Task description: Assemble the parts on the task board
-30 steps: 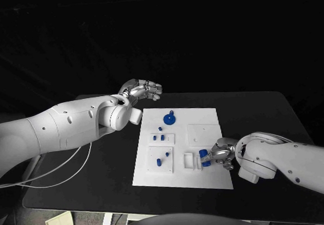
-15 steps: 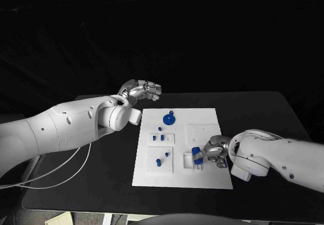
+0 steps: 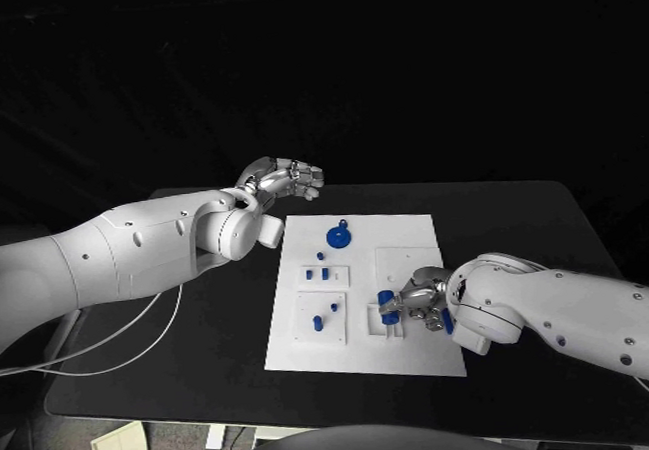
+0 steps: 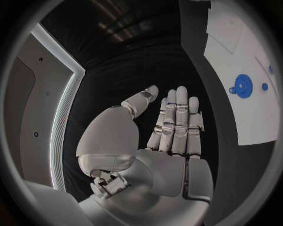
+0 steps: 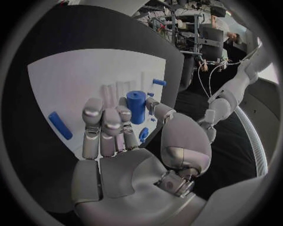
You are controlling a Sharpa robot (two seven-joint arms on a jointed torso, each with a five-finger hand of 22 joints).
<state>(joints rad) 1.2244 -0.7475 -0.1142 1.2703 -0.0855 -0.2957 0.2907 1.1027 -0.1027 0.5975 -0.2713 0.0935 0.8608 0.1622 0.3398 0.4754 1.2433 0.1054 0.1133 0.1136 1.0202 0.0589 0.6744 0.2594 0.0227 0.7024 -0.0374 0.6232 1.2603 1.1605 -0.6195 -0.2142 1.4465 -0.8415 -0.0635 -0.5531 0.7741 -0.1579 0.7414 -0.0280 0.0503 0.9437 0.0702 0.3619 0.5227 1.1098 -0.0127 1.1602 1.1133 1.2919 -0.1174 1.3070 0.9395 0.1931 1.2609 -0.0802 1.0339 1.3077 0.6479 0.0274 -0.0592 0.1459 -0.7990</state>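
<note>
The white task board (image 3: pixel 412 231) lies mid-table. My right hand (image 3: pixel 422 303) is over its near right part and pinches a short blue cylinder (image 3: pixel 389 298) level between thumb and fingers; the cylinder (image 5: pixel 136 106) hangs just above a white ribbed block (image 3: pixel 378 323). A blue bar (image 5: pixel 60 125) lies flat on the board (image 5: pixel 77 80) beside the hand (image 5: pixel 118 136). A round blue part (image 3: pixel 340 236) stands near the far edge. My left hand (image 3: pixel 282 177) is raised beyond the board's far left corner, its fingers (image 4: pixel 177 122) straight and holding nothing.
Small blue pegs stand in two white blocks (image 3: pixel 324 276) (image 3: pixel 325 318) on the board's left half. The round blue part (image 4: pixel 242 87) and board (image 4: pixel 250 122) lie off to the side of my left hand (image 4: pixel 159 141). A white cable (image 3: pixel 127 339) trails off the table's left edge.
My right hand has carried the blue cylinder a little leftward, over the ribbed block. The left hand has stayed where it was.
</note>
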